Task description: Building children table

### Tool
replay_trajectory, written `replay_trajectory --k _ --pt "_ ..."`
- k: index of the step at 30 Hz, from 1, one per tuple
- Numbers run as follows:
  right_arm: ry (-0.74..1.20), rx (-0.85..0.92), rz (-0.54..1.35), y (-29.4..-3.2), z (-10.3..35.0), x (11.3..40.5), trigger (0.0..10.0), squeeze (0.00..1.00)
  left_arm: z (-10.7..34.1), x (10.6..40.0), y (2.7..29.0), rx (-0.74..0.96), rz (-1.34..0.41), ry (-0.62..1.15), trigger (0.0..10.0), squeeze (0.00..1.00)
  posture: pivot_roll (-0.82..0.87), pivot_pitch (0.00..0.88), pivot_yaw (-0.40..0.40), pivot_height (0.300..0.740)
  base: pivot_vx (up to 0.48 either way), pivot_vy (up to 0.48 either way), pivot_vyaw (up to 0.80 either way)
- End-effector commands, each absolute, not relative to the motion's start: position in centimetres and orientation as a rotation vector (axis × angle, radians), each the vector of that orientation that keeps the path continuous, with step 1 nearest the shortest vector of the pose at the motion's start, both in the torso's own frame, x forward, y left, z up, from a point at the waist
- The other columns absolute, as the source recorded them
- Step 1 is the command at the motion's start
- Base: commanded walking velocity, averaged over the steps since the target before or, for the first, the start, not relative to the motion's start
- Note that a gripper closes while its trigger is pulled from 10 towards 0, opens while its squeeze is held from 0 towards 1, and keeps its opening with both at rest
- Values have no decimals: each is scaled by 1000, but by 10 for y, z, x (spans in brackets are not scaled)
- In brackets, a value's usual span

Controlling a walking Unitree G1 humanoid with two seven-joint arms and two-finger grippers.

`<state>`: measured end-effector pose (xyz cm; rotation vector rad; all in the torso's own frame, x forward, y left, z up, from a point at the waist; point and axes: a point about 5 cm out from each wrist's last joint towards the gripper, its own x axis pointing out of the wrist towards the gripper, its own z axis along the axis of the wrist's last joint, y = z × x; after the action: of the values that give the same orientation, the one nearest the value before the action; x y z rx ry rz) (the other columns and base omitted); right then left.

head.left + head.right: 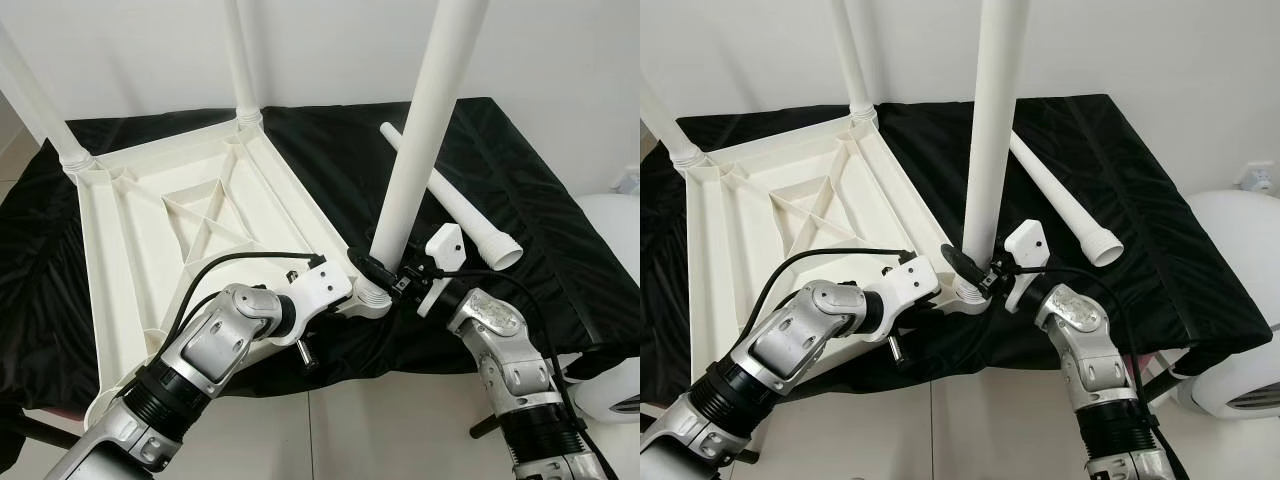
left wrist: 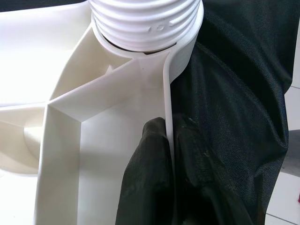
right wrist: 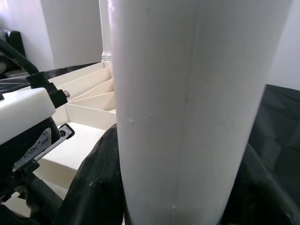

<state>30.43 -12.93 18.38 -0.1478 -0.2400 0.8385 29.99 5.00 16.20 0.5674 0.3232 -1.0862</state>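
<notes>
The right gripper (image 1: 385, 272) clasps the near table leg (image 1: 425, 130) at its base, at 12 o'clock. The left gripper (image 2: 171, 140) pinches the upturned tabletop (image 1: 140, 230) rim at 8 o'clock of that socket. Three legs stand; one loose leg (image 1: 455, 205) lies on the black cloth (image 1: 530, 200).

upright legs (image 1: 425, 140) crowd tabletop (image 1: 150, 230), black cloth (image 1: 520, 170) open

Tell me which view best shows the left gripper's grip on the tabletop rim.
Left wrist view: the left gripper pinches the tabletop rim, one finger on each side. In the eye views its wrist hides the fingers; the right wrist view catches just its housing.
</notes>
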Motion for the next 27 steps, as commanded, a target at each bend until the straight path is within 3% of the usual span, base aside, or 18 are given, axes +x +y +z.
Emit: replay_trajectory --k 1,27 --pt "-76 -100 859 -121 150 296 10000 0 166 300 47 601 -1075 294 10000 0 -92 156 62 740 0 0 0" --pt "-113 -78 774 -106 157 289 10000 0 168 302 48 596 -1069 293 10000 0 -92 160 60 740 0 0 0"
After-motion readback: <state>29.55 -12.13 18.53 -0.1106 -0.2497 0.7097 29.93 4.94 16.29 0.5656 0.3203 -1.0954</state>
